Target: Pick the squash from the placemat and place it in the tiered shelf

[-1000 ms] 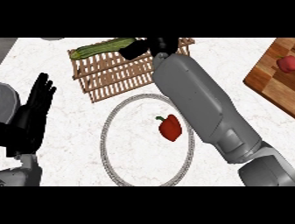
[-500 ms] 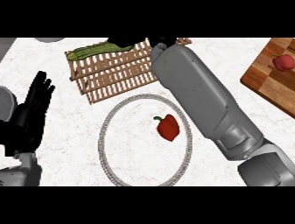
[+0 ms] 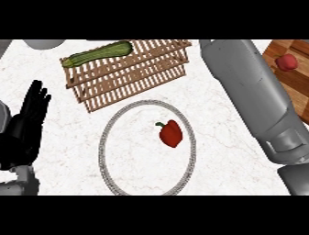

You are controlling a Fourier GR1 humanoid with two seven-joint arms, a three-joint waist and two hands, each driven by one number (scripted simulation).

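A long green squash [image 3: 99, 53] lies on the slatted wooden tiered shelf [image 3: 126, 73] on the tabletop [image 3: 211, 105]. Likely stiff, smooth and light; best held mid-length. Left hand [image 3: 23, 128] rests open, holding nothing; right hand is out of view.

squash [image 3: 98, 54] lying on tiered shelf [image 3: 126, 73] | red pepper [image 3: 171, 133] on placemat [image 3: 147, 148] | left hand [image 3: 23, 128] resting open

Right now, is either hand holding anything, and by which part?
Nothing visible: the left hand rests open. The right hand is out of view; the squash lies free on the tiered shelf.
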